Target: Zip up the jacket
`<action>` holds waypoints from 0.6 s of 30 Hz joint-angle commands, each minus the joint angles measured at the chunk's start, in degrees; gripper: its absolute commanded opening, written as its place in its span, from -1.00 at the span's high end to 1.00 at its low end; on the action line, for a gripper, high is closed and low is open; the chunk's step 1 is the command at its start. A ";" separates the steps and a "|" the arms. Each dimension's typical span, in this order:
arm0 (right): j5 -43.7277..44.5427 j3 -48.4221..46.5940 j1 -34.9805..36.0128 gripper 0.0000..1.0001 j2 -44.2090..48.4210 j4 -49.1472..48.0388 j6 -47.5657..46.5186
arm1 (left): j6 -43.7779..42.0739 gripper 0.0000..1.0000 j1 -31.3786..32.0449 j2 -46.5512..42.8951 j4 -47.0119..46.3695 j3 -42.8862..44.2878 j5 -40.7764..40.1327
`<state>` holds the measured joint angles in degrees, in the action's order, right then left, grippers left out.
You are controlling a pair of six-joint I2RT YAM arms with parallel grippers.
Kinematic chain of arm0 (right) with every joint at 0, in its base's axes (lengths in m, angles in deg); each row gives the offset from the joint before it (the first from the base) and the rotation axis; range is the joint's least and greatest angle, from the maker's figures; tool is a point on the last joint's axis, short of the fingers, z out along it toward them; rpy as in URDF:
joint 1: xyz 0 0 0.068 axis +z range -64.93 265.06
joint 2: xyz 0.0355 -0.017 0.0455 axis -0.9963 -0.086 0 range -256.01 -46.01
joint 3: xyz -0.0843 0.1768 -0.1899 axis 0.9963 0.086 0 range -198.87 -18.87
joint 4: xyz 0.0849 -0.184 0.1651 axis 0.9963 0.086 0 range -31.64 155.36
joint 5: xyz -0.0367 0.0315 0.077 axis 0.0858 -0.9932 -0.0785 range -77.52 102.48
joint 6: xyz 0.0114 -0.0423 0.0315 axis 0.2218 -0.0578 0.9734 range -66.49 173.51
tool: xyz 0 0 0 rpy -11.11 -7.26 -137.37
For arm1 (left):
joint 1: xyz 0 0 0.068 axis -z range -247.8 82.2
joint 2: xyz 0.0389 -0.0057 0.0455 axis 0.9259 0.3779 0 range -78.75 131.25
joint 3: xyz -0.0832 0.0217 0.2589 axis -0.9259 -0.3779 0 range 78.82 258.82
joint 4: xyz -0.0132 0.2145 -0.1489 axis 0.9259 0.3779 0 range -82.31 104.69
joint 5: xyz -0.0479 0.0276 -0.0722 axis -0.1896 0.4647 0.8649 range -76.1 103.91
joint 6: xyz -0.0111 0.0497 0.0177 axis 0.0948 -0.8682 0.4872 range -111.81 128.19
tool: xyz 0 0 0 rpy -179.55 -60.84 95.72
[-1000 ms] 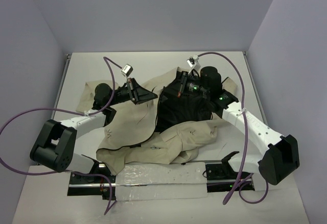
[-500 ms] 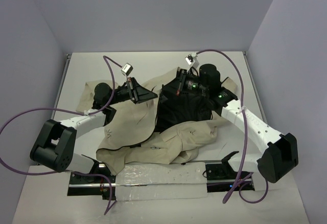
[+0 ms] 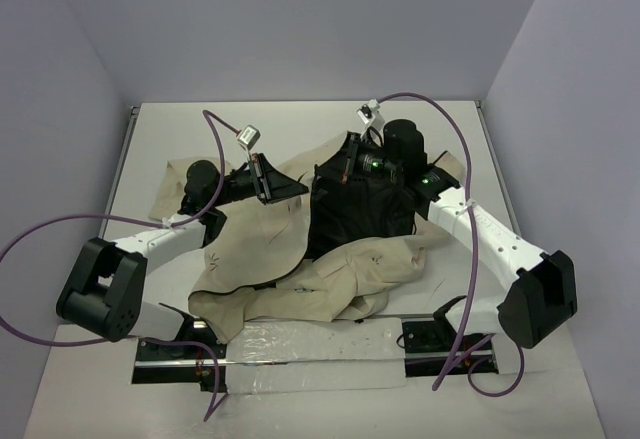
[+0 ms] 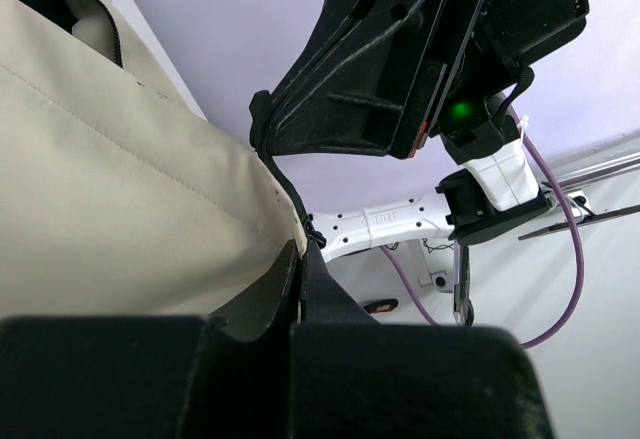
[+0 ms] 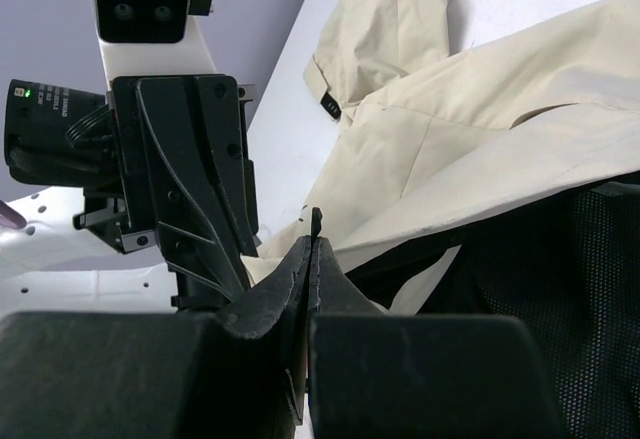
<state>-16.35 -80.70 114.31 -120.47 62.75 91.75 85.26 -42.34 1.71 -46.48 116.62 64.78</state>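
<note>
The beige jacket (image 3: 250,249) lies rumpled across the white table, its black lining (image 3: 355,214) turned up in the middle. My left gripper (image 3: 298,187) is shut on the jacket's front edge; in the left wrist view the beige cloth (image 4: 120,189) and its dark zipper line run into the closed left gripper (image 4: 300,259). My right gripper (image 3: 335,172) faces it a short way off, also shut. In the right wrist view a thin black tab of the jacket's edge sticks out of the closed right gripper (image 5: 314,244), with beige jacket panels (image 5: 480,129) behind.
Bare white table (image 3: 150,139) lies left of and behind the jacket. A metal rail with a clear plastic sheet (image 3: 300,344) runs along the near edge. Purple cables (image 3: 215,124) loop above both arms. Walls close in on three sides.
The right arm has shifted slightly back and left, bringing its gripper closer to the left one. The left arm and the jacket are nearly unchanged.
</note>
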 commanded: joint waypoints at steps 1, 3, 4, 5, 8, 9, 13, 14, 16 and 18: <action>4.09 -2.14 -0.59 1.00 -0.78 -1.01 -2.43 | 1.17 1.00 0.82 -1.13 -6.51 0.52 4.99; 3.87 -2.86 -0.59 0.87 -1.40 0.09 -2.99 | 1.59 1.00 0.86 -0.66 -7.08 0.65 4.94; 3.92 -3.38 -0.59 0.68 -1.75 0.90 -3.23 | 1.78 1.00 0.86 -0.52 -7.32 0.69 4.89; 4.23 -4.01 -0.59 0.44 -1.87 2.05 -3.52 | 2.04 1.00 0.86 -0.21 -7.71 0.74 4.71; 5.65 -3.95 -0.74 -0.17 -0.29 3.55 -3.62 | 2.28 1.00 0.91 0.35 -7.88 1.02 4.36; 5.80 -3.86 -0.90 -0.29 0.25 4.15 -3.55 | 2.23 1.00 0.91 0.39 -7.75 1.11 4.13; 4.30 -2.06 -1.65 -0.54 3.51 5.29 -2.41 | 3.10 1.00 0.86 1.19 -8.59 1.57 3.93; 3.83 -1.20 -1.80 -0.57 4.34 5.40 -1.93 | 3.47 1.00 0.87 1.41 -9.04 1.74 4.01; 2.31 1.06 -1.91 -0.62 6.23 5.26 -0.73 | 3.60 1.00 0.82 1.88 -9.05 2.27 4.06; -0.66 3.86 -1.91 -0.67 8.38 3.46 1.26 | 2.82 1.00 0.82 2.10 -7.71 2.59 4.23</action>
<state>-12.90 -80.33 112.79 -117.67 68.07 90.23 88.43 -41.69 3.26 -50.47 116.62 67.66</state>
